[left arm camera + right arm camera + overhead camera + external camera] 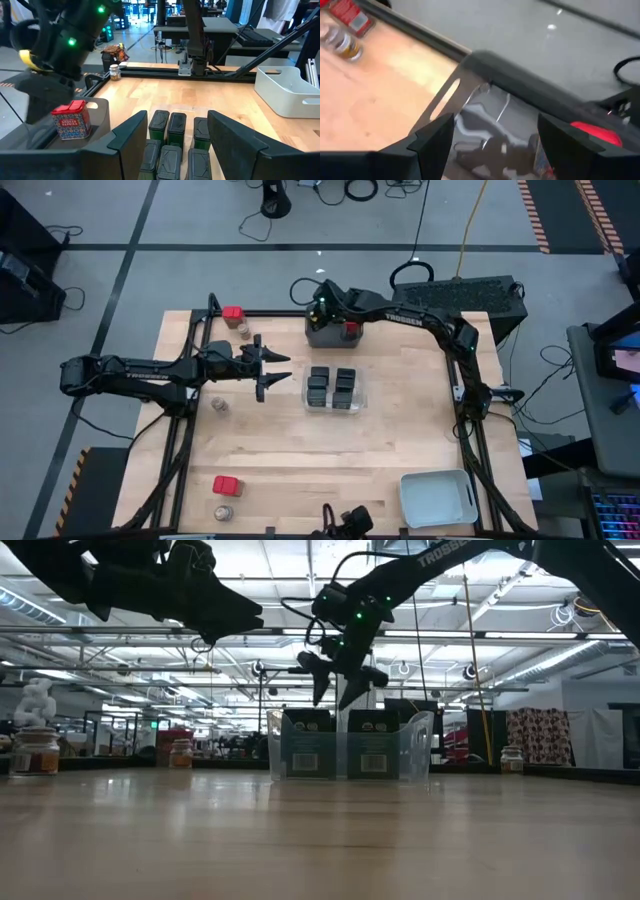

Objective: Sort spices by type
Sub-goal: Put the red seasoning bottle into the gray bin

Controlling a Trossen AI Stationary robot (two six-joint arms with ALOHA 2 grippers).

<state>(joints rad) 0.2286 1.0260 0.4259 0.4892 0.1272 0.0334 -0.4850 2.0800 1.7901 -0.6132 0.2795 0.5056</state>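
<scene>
Several black boxy spices point(333, 388) stand in a clear tray point(358, 406) at the table's middle. One red-topped spice point(351, 330) stands in the dark grey tray point(318, 337) at the far edge; my right gripper point(322, 320) hangs open above that tray, holding nothing. My left gripper point(275, 372) stays open and level left of the clear tray, off the table. Loose on the wood are a red-topped spice point(232, 312) with a round jar point(243, 330) at the far left, a jar point(219, 405) at the left, and another red-topped spice point(227, 485) with a jar point(224, 511) near the front.
A pale grey tray point(437, 498) sits at the near right corner. A black frame point(190, 350) runs along the table's edges. Bare wood lies between the clear tray and the near edge.
</scene>
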